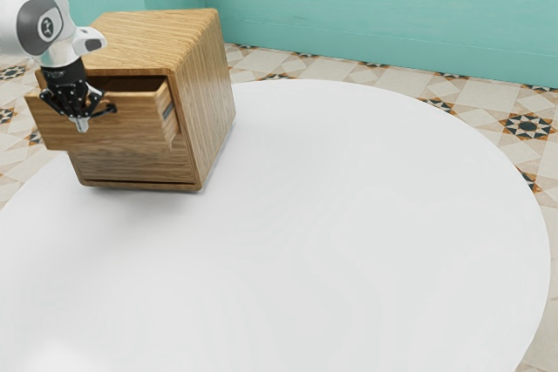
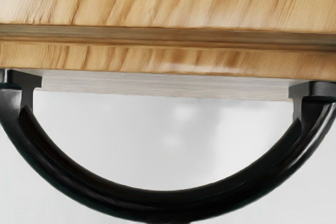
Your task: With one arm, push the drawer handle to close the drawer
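In the exterior view, a round white table [image 1: 349,215] spreads wide, smooth and softly glossy, with a bright sheen near its seven o'clock. The wooden cabinet [image 1: 209,98] stands toward ten to eleven o'clock, a faint shadow around its base. Its upper drawer [image 1: 131,128] juts out open, the dark inside showing behind its front. The gripper [image 1: 82,123] is down at the black drawer handle [image 1: 107,111]; I cannot tell whether it is released, clenched or grasping the handle. Beyond the table, the floor [image 1: 488,111] has cream tiles, with a dark star pattern toward two o'clock, and teal walls [image 1: 375,10] run across twelve, meeting in a corner toward eleven. In the wrist view, the handle curves out from the drawer's wooden front, fixed at both ends, its middle close under the hand; the pale tabletop shows through the arc.
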Controlling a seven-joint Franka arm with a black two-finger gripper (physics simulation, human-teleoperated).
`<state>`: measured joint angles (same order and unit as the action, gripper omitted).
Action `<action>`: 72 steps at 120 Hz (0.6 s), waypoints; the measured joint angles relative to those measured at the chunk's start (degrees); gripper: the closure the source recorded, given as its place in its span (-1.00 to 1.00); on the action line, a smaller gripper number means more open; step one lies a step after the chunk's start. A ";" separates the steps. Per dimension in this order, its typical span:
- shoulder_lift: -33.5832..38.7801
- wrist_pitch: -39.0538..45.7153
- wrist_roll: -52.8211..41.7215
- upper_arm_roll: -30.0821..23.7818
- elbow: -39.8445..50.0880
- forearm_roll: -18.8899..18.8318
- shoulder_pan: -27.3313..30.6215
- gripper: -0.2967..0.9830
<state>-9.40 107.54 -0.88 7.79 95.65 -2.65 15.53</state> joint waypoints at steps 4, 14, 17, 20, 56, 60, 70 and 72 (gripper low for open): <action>-0.60 -0.01 -0.14 0.01 -0.64 0.13 0.03 0.69; -2.15 0.00 -0.52 0.03 -2.23 0.46 0.03 0.69; -2.54 0.00 -0.63 0.03 -2.62 0.51 0.02 0.69; -2.95 0.00 -0.74 0.03 -3.14 0.55 0.02 0.69; -7.01 0.17 -2.21 0.00 -8.42 1.23 0.04 0.69; -7.31 0.19 -2.40 -0.01 -8.75 1.48 0.04 0.69; -8.15 0.24 -2.84 -0.04 -10.02 1.87 0.15 0.69; -8.36 0.25 -2.92 -0.05 -10.29 1.93 0.19 0.69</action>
<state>-17.77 107.79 -3.80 7.75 85.36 -0.72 15.72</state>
